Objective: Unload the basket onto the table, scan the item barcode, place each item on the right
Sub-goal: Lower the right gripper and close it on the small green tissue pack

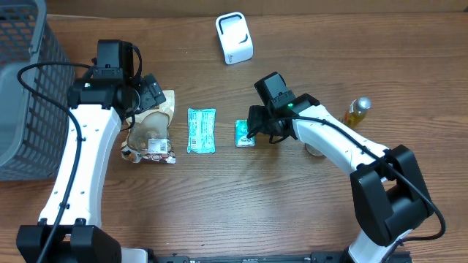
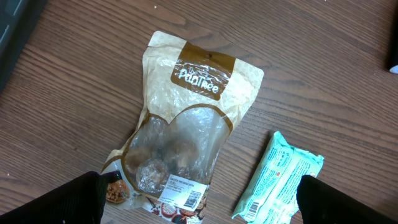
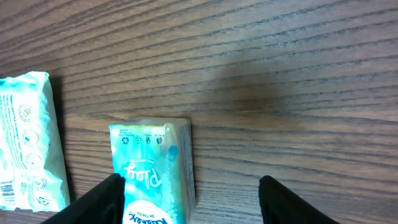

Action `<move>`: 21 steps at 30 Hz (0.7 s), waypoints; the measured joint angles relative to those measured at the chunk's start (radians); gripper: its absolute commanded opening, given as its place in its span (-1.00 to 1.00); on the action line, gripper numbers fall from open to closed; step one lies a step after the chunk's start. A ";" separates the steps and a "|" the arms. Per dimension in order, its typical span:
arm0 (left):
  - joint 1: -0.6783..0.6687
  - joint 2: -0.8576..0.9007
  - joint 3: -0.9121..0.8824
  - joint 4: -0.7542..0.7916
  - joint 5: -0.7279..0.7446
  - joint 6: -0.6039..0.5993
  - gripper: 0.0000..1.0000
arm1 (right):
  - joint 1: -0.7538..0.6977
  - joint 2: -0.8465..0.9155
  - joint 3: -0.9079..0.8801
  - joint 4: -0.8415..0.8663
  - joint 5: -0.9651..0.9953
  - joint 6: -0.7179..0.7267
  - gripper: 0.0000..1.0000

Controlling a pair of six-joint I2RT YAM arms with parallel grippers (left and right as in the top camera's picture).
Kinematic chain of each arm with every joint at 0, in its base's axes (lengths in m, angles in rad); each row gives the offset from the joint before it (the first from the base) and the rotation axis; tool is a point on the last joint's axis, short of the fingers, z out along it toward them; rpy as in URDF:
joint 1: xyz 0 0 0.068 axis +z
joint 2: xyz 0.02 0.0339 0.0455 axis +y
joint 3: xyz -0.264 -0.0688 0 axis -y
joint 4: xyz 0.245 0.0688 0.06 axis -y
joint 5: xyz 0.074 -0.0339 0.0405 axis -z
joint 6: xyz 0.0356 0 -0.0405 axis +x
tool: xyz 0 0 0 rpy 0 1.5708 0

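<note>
A small teal tissue pack [image 3: 152, 171] lies on the wooden table between the fingers of my right gripper [image 3: 189, 202]. The gripper is open: its left finger [image 3: 102, 199] is at the pack's edge and its right finger [image 3: 286, 202] stands well clear. Overhead, this gripper [image 1: 254, 124] hangs over the pack [image 1: 244, 134]. My left gripper [image 2: 199, 208] is wide open above a brown snack bag [image 2: 186, 124], whose white barcode label [image 2: 186, 198] faces up. A white scanner [image 1: 234, 38] stands at the back of the table.
A longer mint-green packet [image 1: 201, 130] lies between the bag [image 1: 150, 135] and the tissue pack, and its barcode end shows in the left wrist view [image 2: 280, 180]. A grey wire basket [image 1: 22, 88] fills the left edge. A small amber bottle [image 1: 357, 111] stands at the right.
</note>
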 measured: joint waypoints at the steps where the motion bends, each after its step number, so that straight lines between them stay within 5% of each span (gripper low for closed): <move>1: 0.000 0.000 0.000 0.000 0.000 0.000 0.99 | 0.000 0.000 0.000 0.001 0.000 0.000 0.25; 17: 0.000 0.000 0.000 0.000 0.000 0.000 0.99 | 0.000 0.000 0.000 0.009 0.000 0.001 0.25; 21: 0.000 0.000 0.000 0.000 0.000 0.000 0.99 | 0.000 0.000 0.000 0.011 0.000 0.000 0.04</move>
